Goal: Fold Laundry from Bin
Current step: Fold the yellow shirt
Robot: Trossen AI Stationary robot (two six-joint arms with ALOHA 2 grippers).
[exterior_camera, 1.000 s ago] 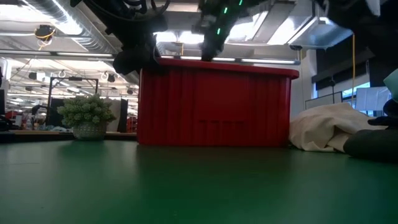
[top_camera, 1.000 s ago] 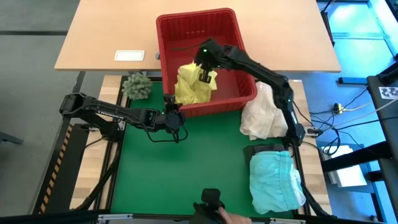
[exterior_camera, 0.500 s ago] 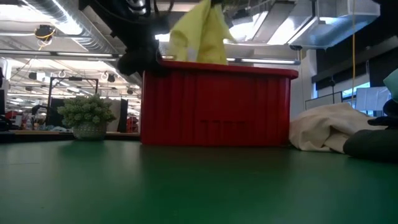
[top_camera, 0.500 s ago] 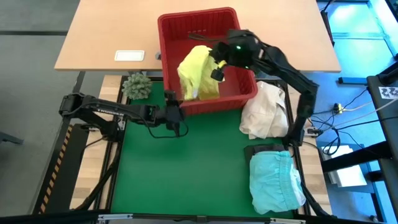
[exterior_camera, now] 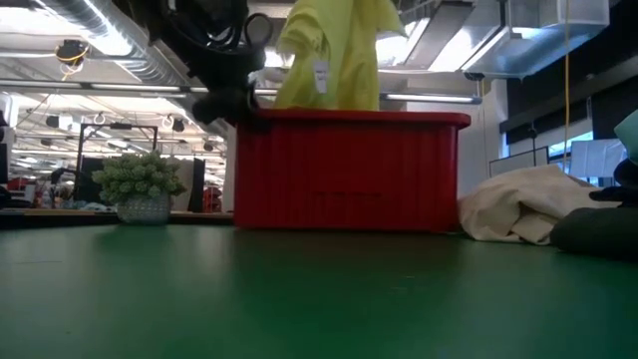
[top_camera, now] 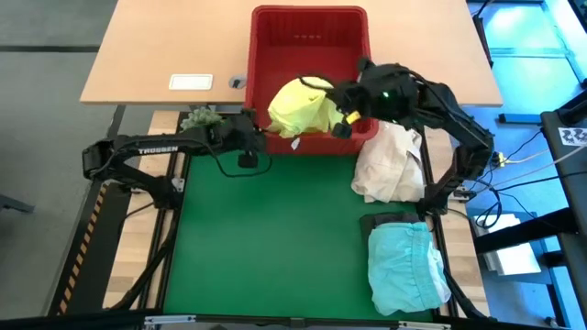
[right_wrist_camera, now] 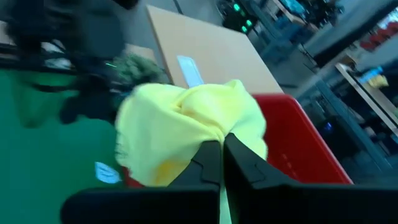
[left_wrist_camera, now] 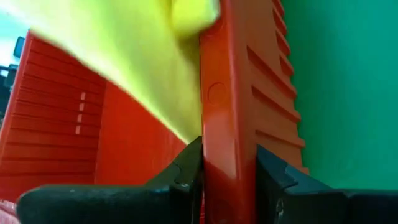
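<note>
The red bin (top_camera: 310, 37) stands at the green mat's far edge. Above it hangs the bright yellow garment (top_camera: 301, 105), bunched up, with my right gripper (top_camera: 346, 115) shut on it over the bin's near right part. In the low view the yellow garment (exterior_camera: 334, 50) rises over the bin's rim (exterior_camera: 349, 118); the wall hides its lower end. My left gripper (top_camera: 251, 138) is shut on the bin at its near left corner. A light turquoise garment (top_camera: 408, 266) lies folded at the mat's near right, partly on a dark garment (top_camera: 381, 223). My left gripper clamps the bin's near wall (left_wrist_camera: 227, 149) at its left end, one finger (left_wrist_camera: 185, 177) inside the bin and one (left_wrist_camera: 277, 183) outside. It comes from the table's left, slanting down. The bin stands on its base. My right gripper pinches a gathered bunch of the yellow garment (right_wrist_camera: 219, 127) between its two fingers, coming from the table's right and slanting down. Several layers are caught in the bunch. The cloth hangs slack below and beside the fingers, over the bin.
A cream-white cloth bundle (top_camera: 390, 165) lies right of the bin. A small green spiky plant (top_camera: 198, 119) sits at the mat's far left corner. A wooden table with a white card (top_camera: 191, 82) lies beyond. Bare green mat (top_camera: 275, 247) stretches over the middle and near left.
My right gripper has risen and gone toward the table's right, drawing the yellow garment up out of the bin until it hangs over the rim. My left gripper has gone toward the far edge with the bin's corner; the bin has turned square and slid farther away.
</note>
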